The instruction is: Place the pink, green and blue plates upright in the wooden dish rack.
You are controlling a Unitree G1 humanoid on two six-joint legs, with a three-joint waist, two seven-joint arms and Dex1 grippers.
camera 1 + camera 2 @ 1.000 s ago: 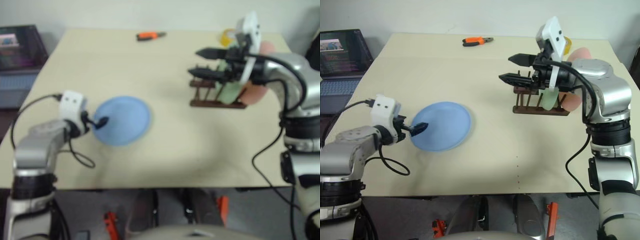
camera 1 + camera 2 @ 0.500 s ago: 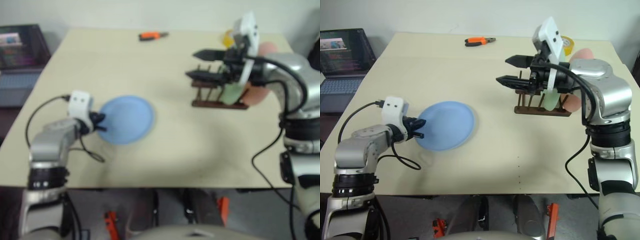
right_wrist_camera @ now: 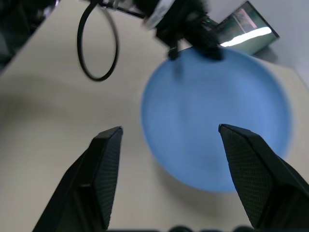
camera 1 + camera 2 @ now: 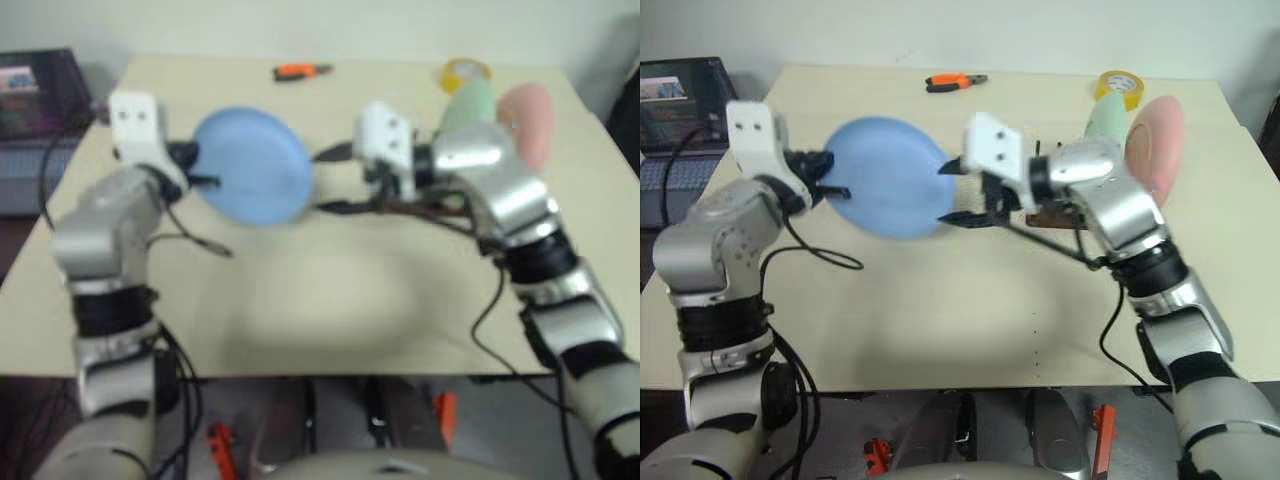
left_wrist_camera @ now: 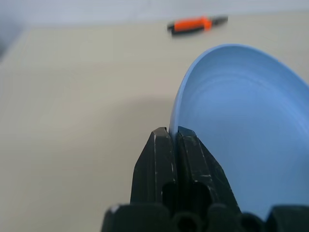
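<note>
My left tool (image 4: 828, 175) is clenched on the rim of the round light-blue plate (image 4: 888, 190); my right tool (image 4: 958, 192), spread open, faces it.

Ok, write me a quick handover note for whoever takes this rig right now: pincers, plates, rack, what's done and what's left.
Left pincer: shut on the rim of the blue plate, holding it off the table, tilted toward upright.
Right pincer: open, fingers either side of the blue plate's opposite edge, not gripping it.
Green plate and pink plate: upright in the wooden dish rack, which the right arm partly hides.
Done: two plates racked, blue one picked up.
Left: probably hand the blue plate to the right pincer, then slot it upright in the rack.
</note>
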